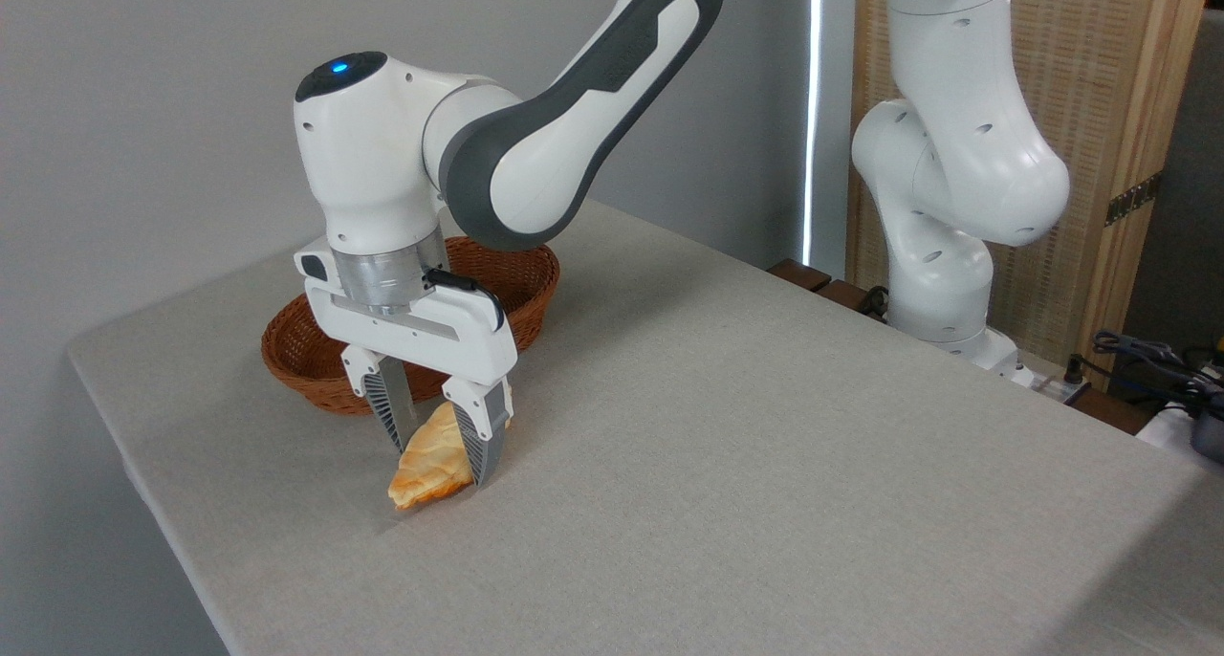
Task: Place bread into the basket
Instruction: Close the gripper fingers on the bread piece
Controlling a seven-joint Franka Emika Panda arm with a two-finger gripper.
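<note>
a wide grey cloth-covered table (765, 426) fills the scene, with a plain grey wall behind it. my white and grey arm (535, 140) reaches down over its left end. behind my wrist sits the basket (306, 369), a shallow reddish-brown wicker oval, partly hidden by me. below it hangs my gripper (440, 455), its two ribbed fingers wide open around the bread (426, 470). the bread is a flat, pale golden, leaf-shaped pastry with browner edges. it is tilted, its lower tip at or just off the cloth; i cannot tell which.

i judge the bread light, fairly soft and flaky, so a hard squeeze could crush it. my open fingers stand either side of its upper middle, which looks a balanced place.

the basket's near rim stands between the bread and the basket's hollow. i would need to clear it. nothing else lies on the table near me. cables and a wooden screen sit far right, well apart.
</note>
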